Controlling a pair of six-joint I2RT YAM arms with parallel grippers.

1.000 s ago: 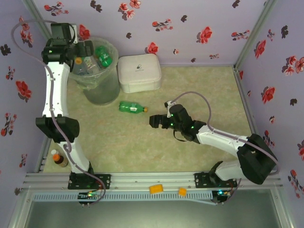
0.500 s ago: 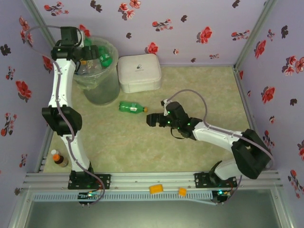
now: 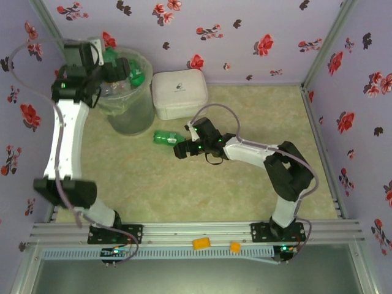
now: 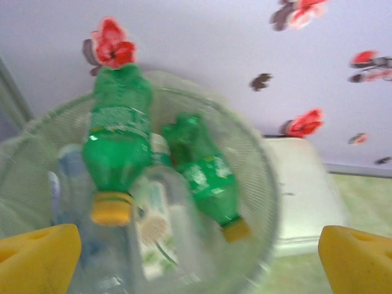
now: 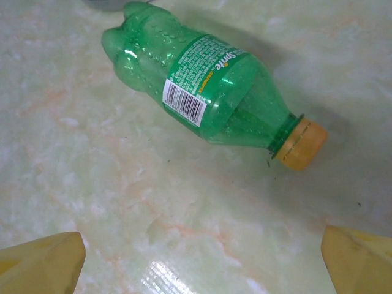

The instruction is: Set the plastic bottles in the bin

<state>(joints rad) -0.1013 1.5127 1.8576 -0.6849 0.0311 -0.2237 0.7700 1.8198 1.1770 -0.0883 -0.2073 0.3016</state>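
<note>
Green bottle [image 5: 205,101] lying on its side, mid-frame, just lower right of the bin [image 3: 131,116].
Light, smooth, probably empty and squashy; take it across the labelled belly. Right gripper [image 5: 202,263] hovers by it, fingers wide; left gripper [image 4: 196,257] gapes above the bin.

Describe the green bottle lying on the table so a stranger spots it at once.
Start at the white rounded box by the back wall, beside the tall bin. Just in front of it a green bottle lies on its side on the tabletop. Unlike the green bottles inside the bin, it is out in the open.
</note>
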